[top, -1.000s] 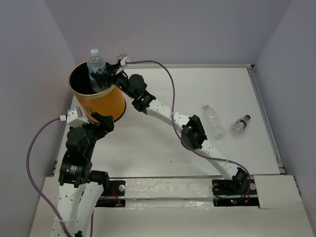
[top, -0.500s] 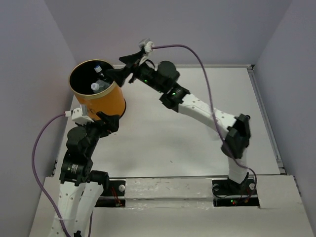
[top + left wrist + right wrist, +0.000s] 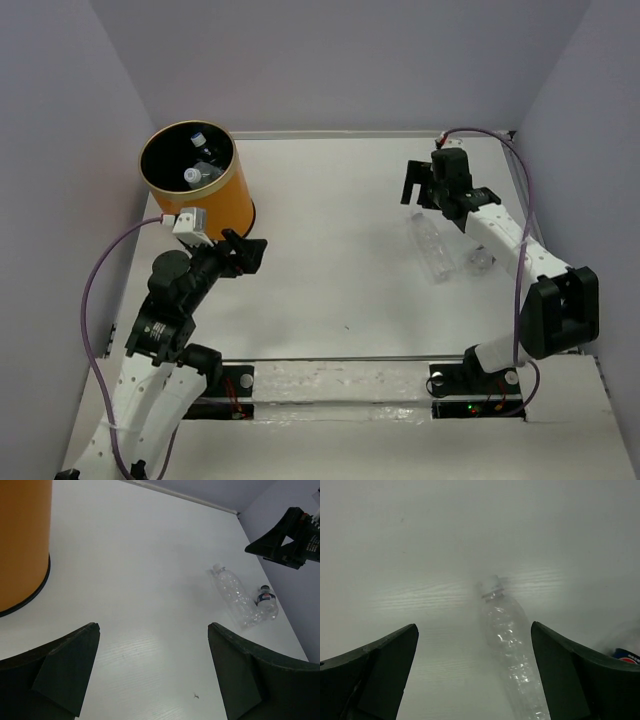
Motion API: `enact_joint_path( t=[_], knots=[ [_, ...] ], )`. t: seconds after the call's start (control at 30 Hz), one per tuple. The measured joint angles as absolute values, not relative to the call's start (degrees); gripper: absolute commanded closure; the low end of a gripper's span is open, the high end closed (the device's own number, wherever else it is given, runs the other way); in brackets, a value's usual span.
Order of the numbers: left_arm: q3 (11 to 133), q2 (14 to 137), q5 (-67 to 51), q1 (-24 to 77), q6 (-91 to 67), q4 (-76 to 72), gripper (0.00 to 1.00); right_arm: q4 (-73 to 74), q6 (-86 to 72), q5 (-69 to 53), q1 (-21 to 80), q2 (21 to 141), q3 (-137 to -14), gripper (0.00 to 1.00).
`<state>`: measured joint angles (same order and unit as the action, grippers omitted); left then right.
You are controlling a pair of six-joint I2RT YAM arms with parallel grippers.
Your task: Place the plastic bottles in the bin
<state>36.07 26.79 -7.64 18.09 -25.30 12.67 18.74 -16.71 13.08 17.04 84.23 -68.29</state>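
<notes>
The orange bin (image 3: 226, 200) stands at the back left with plastic bottles (image 3: 196, 173) lying in its black inside. Two more plastic bottles lie on the table at the right: a clear label-less one (image 3: 432, 247) and a smaller one with a dark cap (image 3: 482, 258). My right gripper (image 3: 415, 193) hovers open just behind the clear bottle (image 3: 512, 655), which lies below and between its fingers, untouched. My left gripper (image 3: 250, 250) is open and empty in front of the bin (image 3: 22, 540), facing the two far bottles (image 3: 234, 595).
Grey walls close in the table on the left, back and right. A raised rail (image 3: 540, 240) runs along the table's right edge, near the small bottle (image 3: 625, 656). The right gripper (image 3: 285, 537) shows at the top right of the left wrist view.
My right gripper let its bottle fall into the bin, opened, and swung across the table to the right, above the clear bottle. My left arm turned slightly right.
</notes>
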Motion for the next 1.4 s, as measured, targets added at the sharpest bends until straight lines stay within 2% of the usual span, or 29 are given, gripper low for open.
enact_joint_path(
  t=[0.27, 0.53, 0.63, 0.67, 0.7, 0.73, 0.77, 0.83, 1.0, 1.2, 1.4],
  knots=[
    [36.05, 25.74, -8.16, 22.06, -24.88, 12.21, 0.01, 29.21, -14.70, 13.17, 9.72, 85.36, -67.88, 0.01],
    [36.03, 24.21, -8.14, 25.04, -24.86, 12.21, 0.01, 32.95, -12.12, 5.91, 9.61, 97.23, -69.30, 0.06],
    [36.03, 23.44, -8.14, 25.41, -24.84, 12.19, 0.01, 33.43, -11.09, 4.43, 9.61, 102.37, -73.36, 0.16],
    [36.03, 23.22, -8.14, 25.41, -24.84, 12.19, 0.01, 33.43, -10.79, 4.40, 9.61, 103.42, -74.41, 0.29],
    [36.03, 23.09, -8.14, 25.43, -24.84, 12.16, 0.01, 33.34, -10.28, 4.36, 9.61, 105.34, -76.23, 0.35],
    [36.03, 22.94, -8.14, 25.43, -24.84, 12.16, 0.01, 33.39, -9.98, 4.34, 9.61, 106.45, -77.25, 0.48],
    [36.03, 22.90, -8.14, 25.43, -24.84, 12.16, 0.01, 33.52, -9.61, 4.25, 9.61, 108.14, -78.72, 0.52],
    [36.03, 22.79, -8.14, 25.43, -24.82, 12.16, 0.01, 33.43, -9.34, 4.01, 9.63, 109.89, -79.77, 0.55],
    [36.03, 22.74, -8.21, 25.45, -24.47, 12.16, 0.01, 34.39, -9.74, 1.85, 10.48, 109.36, -80.07, 0.77],
    [36.03, 22.87, -8.14, 25.43, -24.45, 12.19, 0.01, 35.14, -11.55, -1.45, 16.97, 103.26, -82.91, 0.80],
    [37.43, 23.68, -5.52, 25.43, -24.45, 13.08, 0.01, 31.66, -14.87, -5.72, 31.20, 102.74, -100.62, 0.82]
  ],
)
